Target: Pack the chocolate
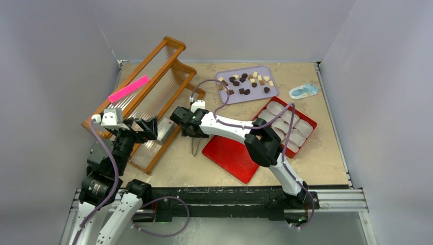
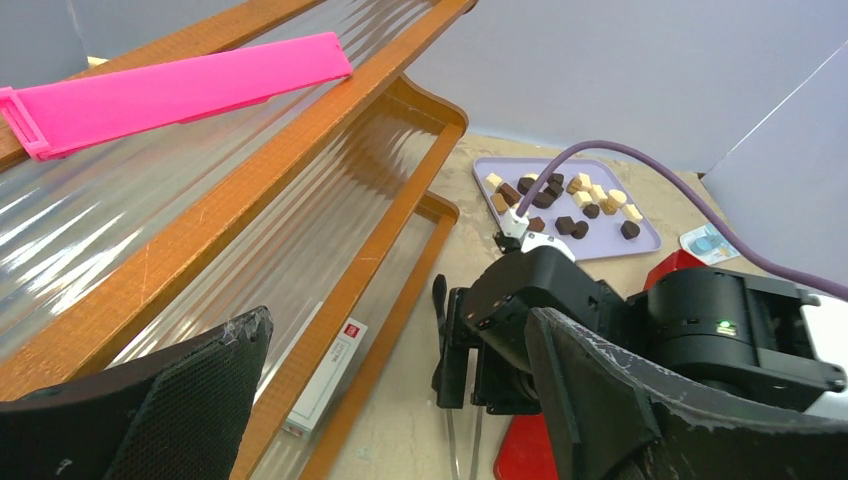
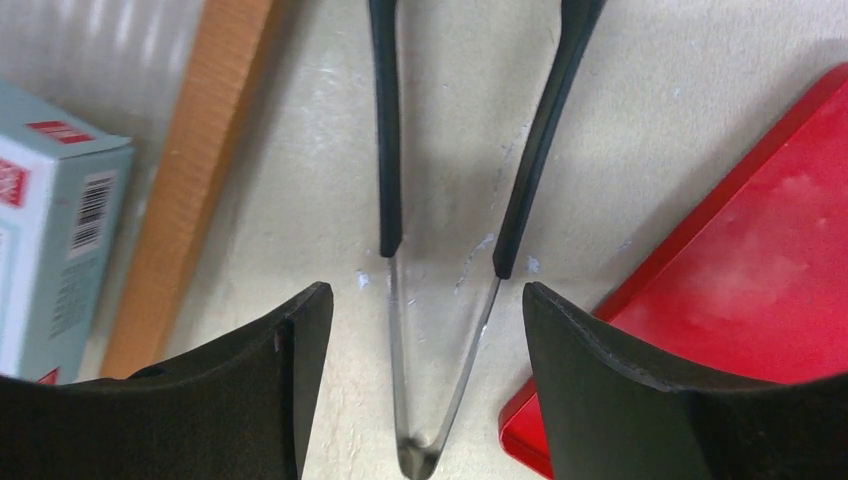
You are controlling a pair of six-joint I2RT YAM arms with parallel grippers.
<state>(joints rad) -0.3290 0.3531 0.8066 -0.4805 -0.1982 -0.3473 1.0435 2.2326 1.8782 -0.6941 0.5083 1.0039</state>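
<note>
the table [image 1: 316, 163] has a beige, speckled top with pale walls on 3 sides. 6 things lie directly on it. a wooden rack [image 1: 185, 66] with clear ribbed panels stretches diagonally across the far left. a lavender tray [image 1: 257, 98] sits at the far middle. to its right, near the far right corner, is a small blue-and-white oval item [image 1: 303, 91]. a red box [image 1: 304, 139] sits on the right side, nearer than the tray. a flat red lid [image 1: 232, 158] lies at the near middle, left of the box. metal tongs [image 3: 387, 130] with black-sleeved arms lie spread open between the rack and the lid, just beside the lid's edge without touching it.
</note>
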